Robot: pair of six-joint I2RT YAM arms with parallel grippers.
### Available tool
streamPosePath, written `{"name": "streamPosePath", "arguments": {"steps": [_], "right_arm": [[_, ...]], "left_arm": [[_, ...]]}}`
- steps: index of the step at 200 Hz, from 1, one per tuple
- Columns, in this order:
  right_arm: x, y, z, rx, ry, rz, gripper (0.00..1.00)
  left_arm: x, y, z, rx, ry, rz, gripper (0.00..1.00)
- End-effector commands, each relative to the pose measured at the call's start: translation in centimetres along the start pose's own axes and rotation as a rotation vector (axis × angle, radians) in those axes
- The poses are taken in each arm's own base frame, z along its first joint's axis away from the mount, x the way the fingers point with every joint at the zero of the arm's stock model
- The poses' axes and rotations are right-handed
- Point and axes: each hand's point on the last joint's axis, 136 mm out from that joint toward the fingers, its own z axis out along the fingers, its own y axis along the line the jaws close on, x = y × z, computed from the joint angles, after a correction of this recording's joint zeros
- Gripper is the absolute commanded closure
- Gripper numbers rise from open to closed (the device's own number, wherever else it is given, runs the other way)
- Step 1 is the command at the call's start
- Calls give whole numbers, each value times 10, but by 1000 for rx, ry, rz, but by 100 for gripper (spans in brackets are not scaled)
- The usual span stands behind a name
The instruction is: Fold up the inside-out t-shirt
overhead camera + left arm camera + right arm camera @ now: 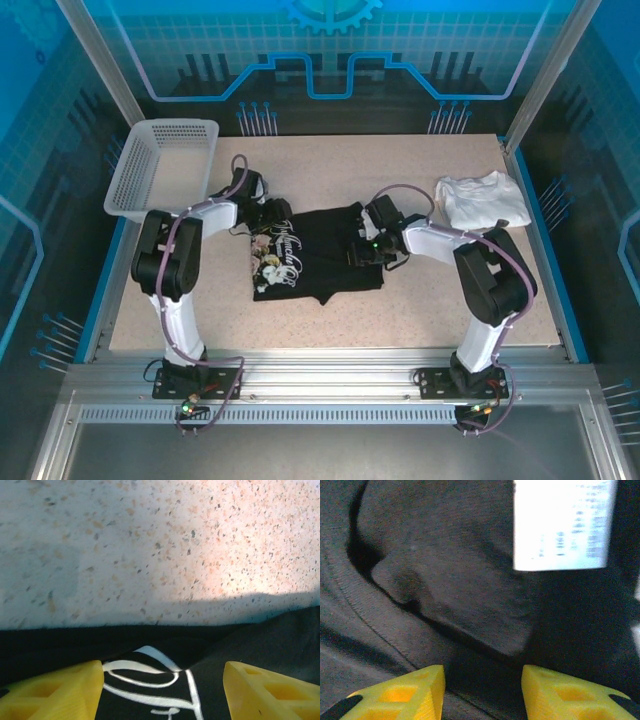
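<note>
The left arm [170, 270] rises from its base at the lower left of the top view, bends at a dark elbow and reaches up and right toward the centre, wrist tipped downward. In the left wrist view, the yellow left fingers [55, 692] sit in the bottom corners, and the left jaws stand wide apart with nothing clamped between them. The right arm [485, 275] mirrors it from the lower right, its white forearm stretching left toward the centre. The yellow right fingers [402, 695] lie along the bottom edge. The right jaws are parted with a clear gap, gripping nothing.
</note>
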Motion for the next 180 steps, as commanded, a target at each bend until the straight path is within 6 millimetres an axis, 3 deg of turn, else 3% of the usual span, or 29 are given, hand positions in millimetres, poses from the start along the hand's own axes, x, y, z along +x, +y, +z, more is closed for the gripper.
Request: {"name": "streamPosePath", "arguments": {"steps": [1,24,51,70,89,112,137,163,180], "right_arm": [[-7,7,-34,9,-45,-82,52],[3,37,-45,-55,-56,-141,49],[31,52,-29,-106,0,-66,49],[47,43,-15,-72,28,0,50],[48,25,-6,-23,30,60,50],[33,8,1,7,16,105,50],[4,-7,8,15,14,124,49],[-41,-14,13,-4,-25,104,49],[-75,4,20,-77,-46,44,49]], "left_arm": [[-2,-4,-40,10,-66,21,34],[13,-18,-56,100,-59,41,33],[25,-13,-42,101,14,53,33],[23,-12,-27,99,58,47,33],[27,-4,-16,60,113,23,36],[47,4,-18,49,156,7,39],[94,7,-35,64,198,18,39],[165,-13,-49,112,260,88,39],[205,-45,-59,182,284,178,38]]}}
